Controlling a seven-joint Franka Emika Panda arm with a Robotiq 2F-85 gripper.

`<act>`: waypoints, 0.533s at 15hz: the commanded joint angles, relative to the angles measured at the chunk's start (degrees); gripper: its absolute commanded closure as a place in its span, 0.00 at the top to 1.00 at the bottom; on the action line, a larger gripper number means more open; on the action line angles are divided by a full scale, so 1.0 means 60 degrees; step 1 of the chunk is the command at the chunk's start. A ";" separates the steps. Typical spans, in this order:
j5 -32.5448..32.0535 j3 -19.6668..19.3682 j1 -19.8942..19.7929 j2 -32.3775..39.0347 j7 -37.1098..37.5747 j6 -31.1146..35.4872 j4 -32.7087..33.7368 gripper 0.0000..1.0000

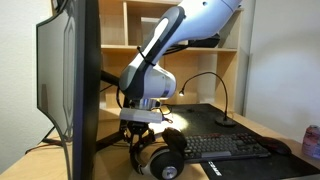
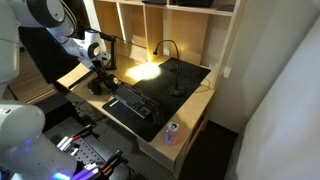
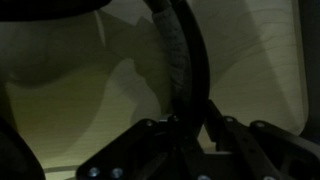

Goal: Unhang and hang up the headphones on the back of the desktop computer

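Note:
The black headphones with silver-ringed earcups rest on the desk, behind the desktop computer, which I see edge-on in an exterior view. My gripper is right above them and closing on the arched headband. In the wrist view the headband runs up from between the fingers. In an exterior view the headphones are beside the computer's dark back, under the gripper. They do not hang on the computer.
A black keyboard lies on a dark desk mat. A gooseneck lamp stands behind it. A can stands near the desk's front edge. A wooden shelf unit backs the desk.

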 commanded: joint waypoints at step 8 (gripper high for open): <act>0.0564 0.0328 -0.0491 -0.0960 -0.0094 0.0084 -0.0562 0.04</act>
